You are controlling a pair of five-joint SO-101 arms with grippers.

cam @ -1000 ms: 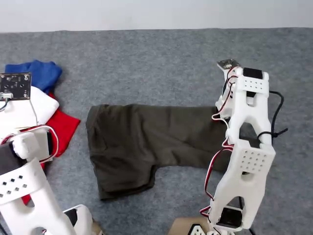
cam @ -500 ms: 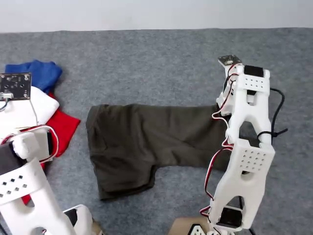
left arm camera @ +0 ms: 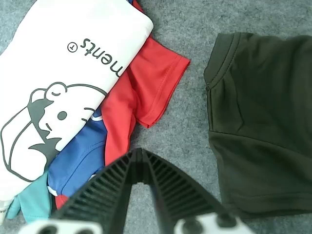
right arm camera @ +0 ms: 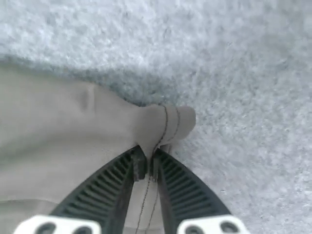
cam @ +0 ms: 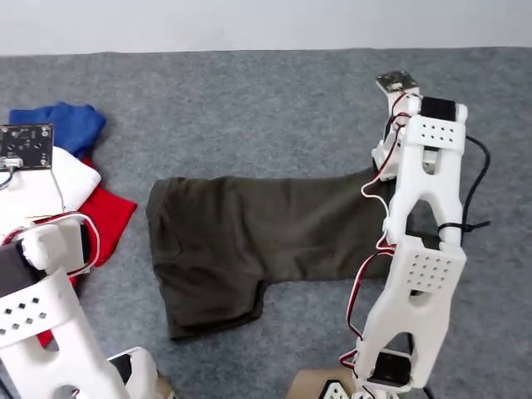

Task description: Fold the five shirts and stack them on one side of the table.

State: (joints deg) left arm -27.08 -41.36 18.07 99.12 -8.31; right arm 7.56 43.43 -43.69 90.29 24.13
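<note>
A dark olive shirt (cam: pixel 249 241) lies spread on the grey table, its collar end toward the left arm. My right gripper (right arm camera: pixel 145 163) is shut on that olive shirt's hemmed edge (right arm camera: pixel 163 124), pinching a small fold just above the cloth; in the high view it sits at the shirt's far right corner (cam: pixel 378 170). At the left edge lies a pile of shirts: white with a print (left arm camera: pixel 73 73), red (left arm camera: pixel 141 92), blue (left arm camera: pixel 78 165) and teal (left arm camera: pixel 29 204). My left gripper (left arm camera: pixel 141 158) hangs shut over the table beside the pile, holding nothing.
The grey felt surface (cam: pixel 249 116) runs open behind the olive shirt. A small circuit board (cam: pixel 25 145) on a wire stands over the pile at the left. A brown patch (cam: pixel 312 386) shows at the front edge between the arm bases.
The right arm has shifted slightly back and to the right, tugging the olive shirt's corner with it. The left arm has not moved.
</note>
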